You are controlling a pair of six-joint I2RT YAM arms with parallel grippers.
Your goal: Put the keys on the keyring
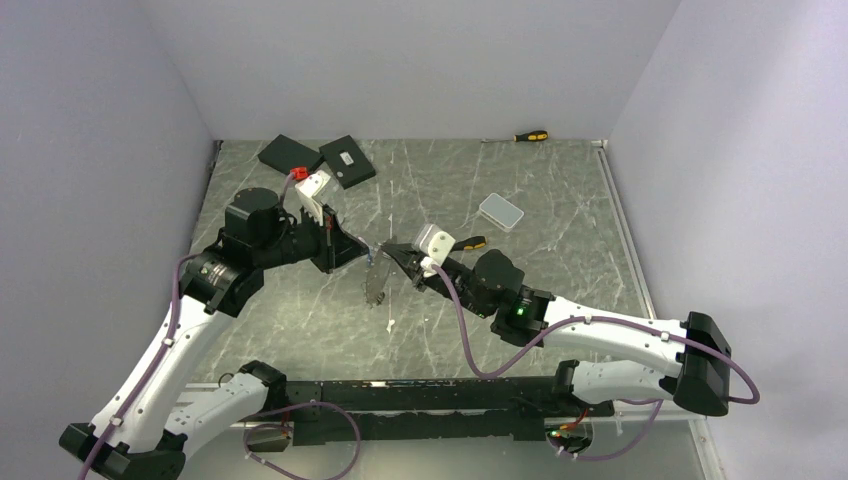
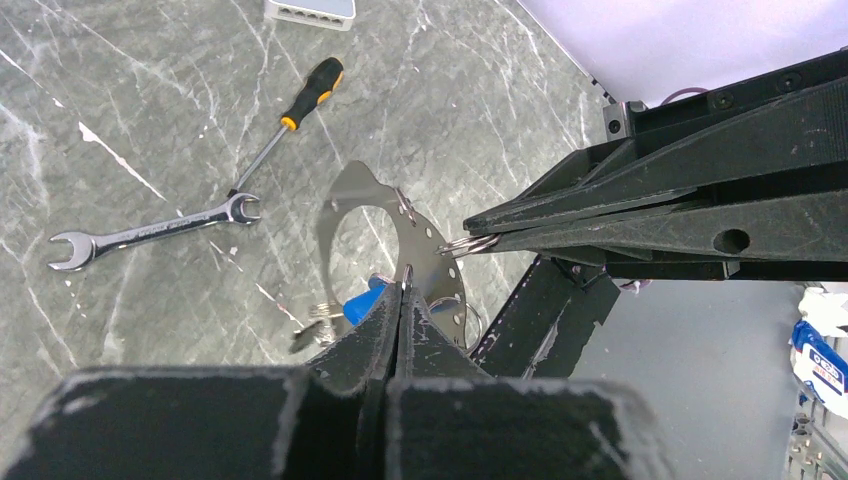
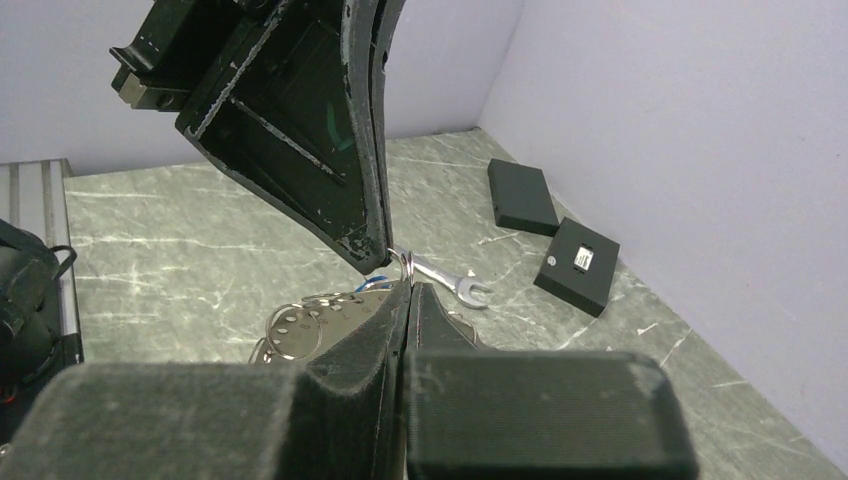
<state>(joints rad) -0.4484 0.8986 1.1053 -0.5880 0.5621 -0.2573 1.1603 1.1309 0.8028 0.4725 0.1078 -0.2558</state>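
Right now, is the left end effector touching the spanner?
Apart. Left wrist view: a stretch of table shows between the spanner and the left end effector.

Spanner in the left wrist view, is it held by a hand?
No, the spanner lies flat on the table beside the screwdriver, with nothing gripping it.

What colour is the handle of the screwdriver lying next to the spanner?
The screwdriver handle is orange-yellow and black, clearest in the left wrist view.
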